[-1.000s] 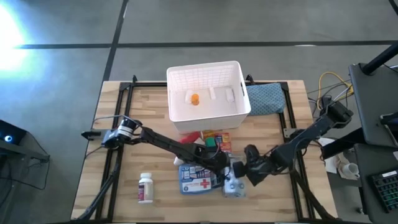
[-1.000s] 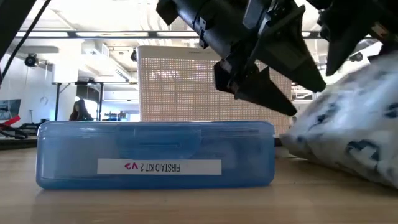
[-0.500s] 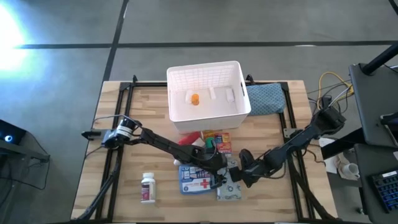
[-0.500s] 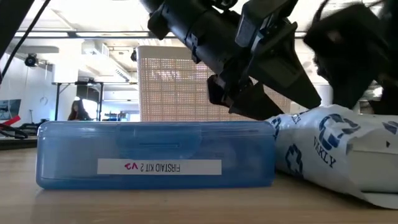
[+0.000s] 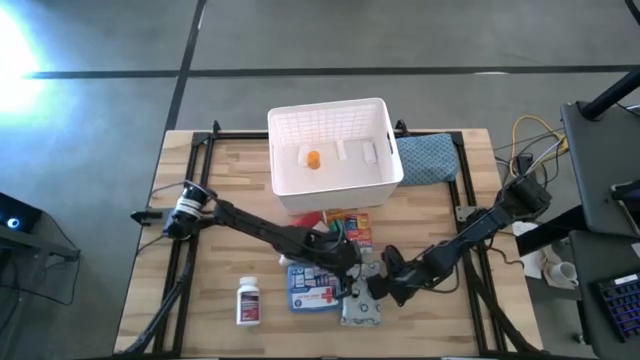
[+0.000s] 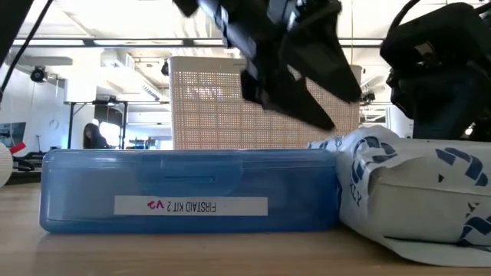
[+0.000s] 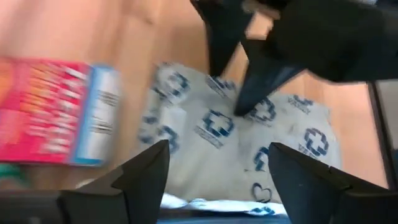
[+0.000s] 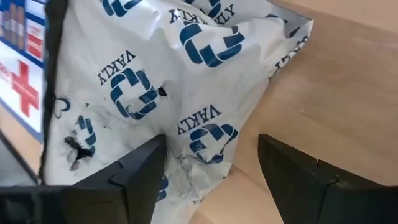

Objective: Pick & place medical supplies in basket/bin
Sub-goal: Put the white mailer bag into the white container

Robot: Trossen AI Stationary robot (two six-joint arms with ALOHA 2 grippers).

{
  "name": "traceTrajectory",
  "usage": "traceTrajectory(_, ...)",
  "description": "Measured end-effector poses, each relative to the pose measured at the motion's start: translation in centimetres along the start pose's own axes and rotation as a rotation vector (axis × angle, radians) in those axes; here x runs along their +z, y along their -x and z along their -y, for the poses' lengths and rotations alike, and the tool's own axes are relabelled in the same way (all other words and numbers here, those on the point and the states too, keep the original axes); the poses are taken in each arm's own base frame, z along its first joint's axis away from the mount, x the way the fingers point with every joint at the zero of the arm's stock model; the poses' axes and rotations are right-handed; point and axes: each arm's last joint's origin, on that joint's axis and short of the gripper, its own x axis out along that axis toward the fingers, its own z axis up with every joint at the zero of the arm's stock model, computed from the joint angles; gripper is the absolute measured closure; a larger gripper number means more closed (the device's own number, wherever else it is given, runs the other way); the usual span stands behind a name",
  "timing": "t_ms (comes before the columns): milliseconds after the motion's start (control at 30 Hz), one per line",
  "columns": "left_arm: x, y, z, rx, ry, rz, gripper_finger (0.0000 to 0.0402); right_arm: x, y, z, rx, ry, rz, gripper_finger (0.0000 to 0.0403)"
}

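A grey patterned packet [image 5: 360,312] lies flat near the table's front edge, beside the right end of the blue first-aid pouch [image 5: 315,290]. My right gripper [image 5: 377,290] stands open on the packet [image 8: 168,81]. My left gripper [image 5: 352,268] hangs open above the pouch's right end [image 6: 307,184], clear of it, looking at the packet [image 7: 249,149]. The white basket [image 5: 335,185] at the far middle holds an orange vial [image 5: 313,159]. A white pill bottle [image 5: 249,301] lies left of the pouch. Red and green boxes [image 5: 347,228] lie in front of the basket. My right gripper's open fingertips [image 7: 214,68] come down on the packet's upper face [image 7: 227,124], slanting from above and from the table's right. Nothing is pinched between them. The packet lies flat on the table under them, with its left end against the pouch.
A blue-grey folded cloth [image 5: 428,160] lies right of the basket. A red-white tube [image 5: 305,222] sits by the boxes. Bare wood [image 5: 210,170] shows at the table's far left, and cables [image 5: 530,135] hang off its right side.
My right gripper has come down and toward the table's left. The packet, earlier tipped up at its right end, now lies flat and closer to the pouch. My left gripper has drawn back a little. The pill bottle has shifted slightly toward the pouch.
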Motion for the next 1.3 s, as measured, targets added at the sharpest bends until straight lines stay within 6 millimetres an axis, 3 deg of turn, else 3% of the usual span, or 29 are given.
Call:
traceTrajectory(233,-0.7,0.8,0.0,0.071,-0.028,-0.075,0.0185,0.3,0.3,0.2,0.057,-0.008,0.08,0.0174)
traceTrajectory(533,-0.6,1.1,0.1,0.085,0.016,-0.103,0.0201,0.5,0.4,0.1,0.061,0.068,0.144,0.0302)
traceTrajectory(733,0.3,2.7,0.7,0.121,0.047,-0.176,0.0201,0.7,1.5,-0.2,0.088,0.104,0.142,0.0365)
traceTrajectory(900,3.4,5.8,3.2,0.082,0.05,-0.126,0.0201,1.1,4.3,-1.6,0.202,0.127,0.194,0.0376)
traceTrajectory(1067,5.7,10.1,5.8,0.123,0.01,-0.041,0.0201,2.2,8.5,-3.2,0.279,0.159,0.303,0.038)
traceTrajectory(1200,5.9,13.7,7.5,0.263,-0.044,-0.024,0.0201,3.5,12.9,-4.7,0.302,0.205,0.432,0.0393)
traceTrajectory(1300,5.3,15.8,8.5,0.385,-0.056,0.0,0.0201,4.8,15.5,-5.2,0.242,0.265,0.434,0.0395)
